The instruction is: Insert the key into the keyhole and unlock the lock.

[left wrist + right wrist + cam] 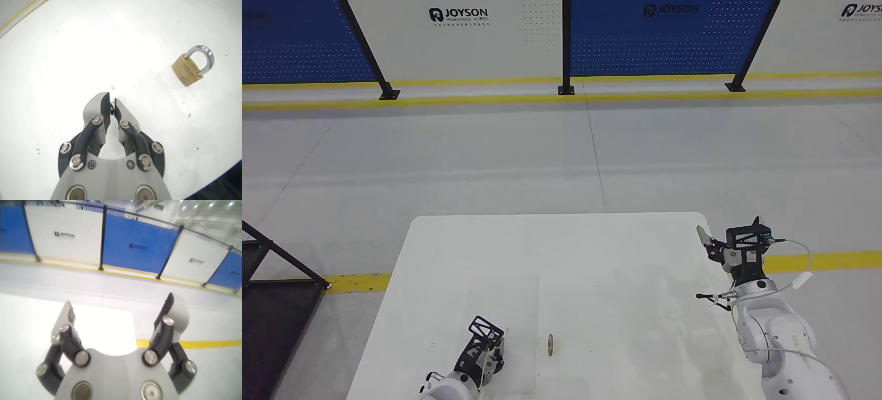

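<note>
A brass padlock (186, 71) with a silver shackle lies on the white table (592, 260); in the top view the padlock (550, 344) is near the front edge. Just to its left is my left gripper (488, 342). In the left wrist view the left gripper (112, 98) is slightly open around a small metal key (112, 109), between its black pads and mostly hidden by them. A stretch of bare table separates the key from the padlock. My right gripper (119, 299) stands open and holds nothing; in the top view this right gripper (730, 242) is at the table's right edge.
The table's rounded far right corner (130, 315) lies under the right gripper. A black frame (272, 265) stands off the table's left side. Blue and white fence panels (562, 40) line the floor far behind.
</note>
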